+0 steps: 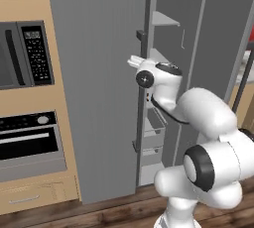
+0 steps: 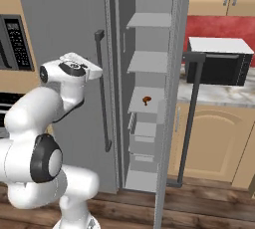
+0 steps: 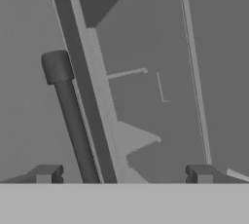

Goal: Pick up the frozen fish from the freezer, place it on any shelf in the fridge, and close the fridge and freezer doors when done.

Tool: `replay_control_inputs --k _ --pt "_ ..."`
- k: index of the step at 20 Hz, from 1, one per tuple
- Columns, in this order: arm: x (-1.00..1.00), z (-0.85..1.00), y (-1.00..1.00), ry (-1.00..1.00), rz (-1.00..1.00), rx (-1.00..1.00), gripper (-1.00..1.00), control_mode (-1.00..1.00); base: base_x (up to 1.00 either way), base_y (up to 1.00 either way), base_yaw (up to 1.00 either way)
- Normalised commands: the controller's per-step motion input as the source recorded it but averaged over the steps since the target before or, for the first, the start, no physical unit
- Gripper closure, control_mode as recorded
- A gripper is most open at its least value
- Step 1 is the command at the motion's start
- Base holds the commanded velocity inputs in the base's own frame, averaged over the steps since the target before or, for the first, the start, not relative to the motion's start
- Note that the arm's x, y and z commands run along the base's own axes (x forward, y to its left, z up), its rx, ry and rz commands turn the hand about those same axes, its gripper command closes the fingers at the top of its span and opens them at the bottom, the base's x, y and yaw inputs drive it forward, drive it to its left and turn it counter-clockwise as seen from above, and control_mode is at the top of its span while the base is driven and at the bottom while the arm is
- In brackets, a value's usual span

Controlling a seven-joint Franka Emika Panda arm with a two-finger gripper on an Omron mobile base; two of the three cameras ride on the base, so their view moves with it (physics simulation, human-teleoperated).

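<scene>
While the freezer (image 2: 144,98) stands open, the claw (image 3: 124,177) hangs spread wide and empty.
It's up by the freezer's door edge; can't spot the frozen fish, just an orange-brown lump (image 2: 147,100) on a freezer shelf, deeper inside and lower.

Freezer (image 2: 147,103) open, fridge door (image 2: 64,49) shut.

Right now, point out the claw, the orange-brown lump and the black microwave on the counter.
claw (image 3: 124,174): hand view, midway between its open fingertips.
orange-brown lump (image 2: 147,100): right base view, its middle, on a freezer shelf.
black microwave (image 2: 219,68): right base view, its dark front.
</scene>
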Motion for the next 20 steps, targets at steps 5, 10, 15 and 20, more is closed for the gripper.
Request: replay_control_inputs --k 5,10,15,20 --pt "-1.00 0.97 0.00 0.01 0.15 0.00 -1.00 -1.00 0.00 0.00 0.00" --pt "-1.00 0.82 0.00 0.06 0.25 0.00 -1.00 -1.00 0.00 0.00 0.00" --pt "-1.00 0.72 0.00 0.16 0.27 0.00 -1.00 -1.00 0.00 0.00 0.00" --pt "-1.00 0.60 -0.02 0.19 0.29 0.00 -1.00 -1.00 0.00 0.00 0.00"
